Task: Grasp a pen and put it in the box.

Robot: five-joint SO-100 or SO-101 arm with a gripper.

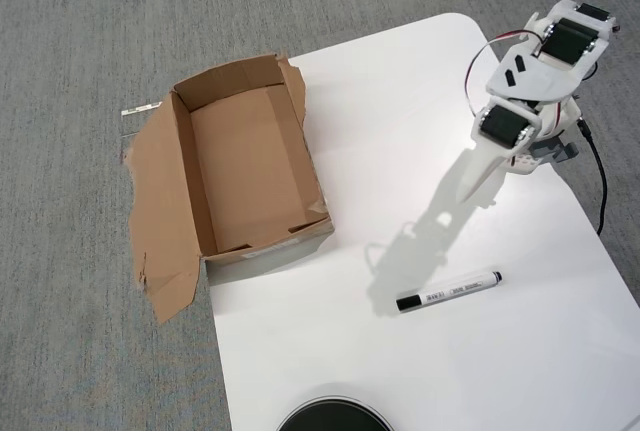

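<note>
One pen (448, 291) lies flat on the white counter (400, 371), black cap to the left in the overhead view; nothing touches it; the brown cardboard box (247, 166) sits well apart to the left, on the counter with its flap out over the grey carpet (80, 31), with nothing in it; the white arm's tool (470, 179) points down above the counter, near the pen; I cannot tell if its fingers are apart.

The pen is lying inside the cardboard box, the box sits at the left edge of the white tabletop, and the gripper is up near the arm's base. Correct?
Not quite. The overhead view shows the pen lying on the white tabletop, right of the box, which is empty. The gripper is near the arm's base, as you say.
</note>
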